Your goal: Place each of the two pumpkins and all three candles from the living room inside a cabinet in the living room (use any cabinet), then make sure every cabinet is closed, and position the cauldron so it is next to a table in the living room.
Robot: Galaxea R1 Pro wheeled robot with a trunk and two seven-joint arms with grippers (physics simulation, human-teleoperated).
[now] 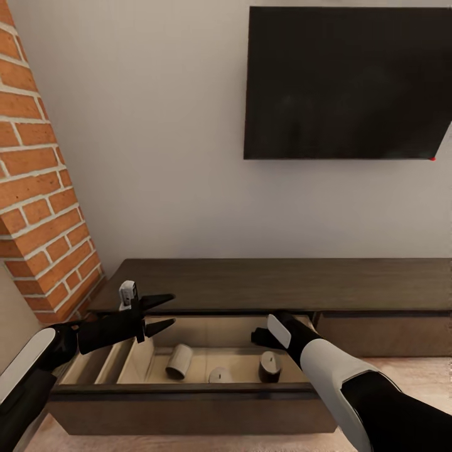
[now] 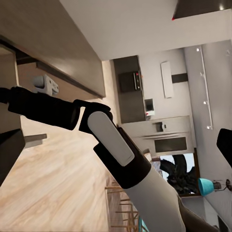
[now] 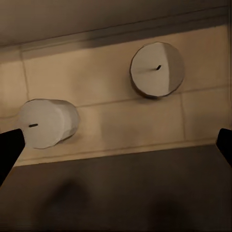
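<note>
Candles lie in the cabinet's pulled-out drawer: one toppled, one upright at centre, one upright to the right. Left gripper hovers over the drawer's left end, jaws spread. Right gripper hangs above the candles, jaws spread.

Matt dark-brown wooden cabinet; smooth pale drawer lining; waxy matt white candles; rough brick wall.

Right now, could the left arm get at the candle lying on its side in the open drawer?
Probably yes: the left gripper hangs open just above the open drawer, and nothing sits between it and the tipped candle.
</note>
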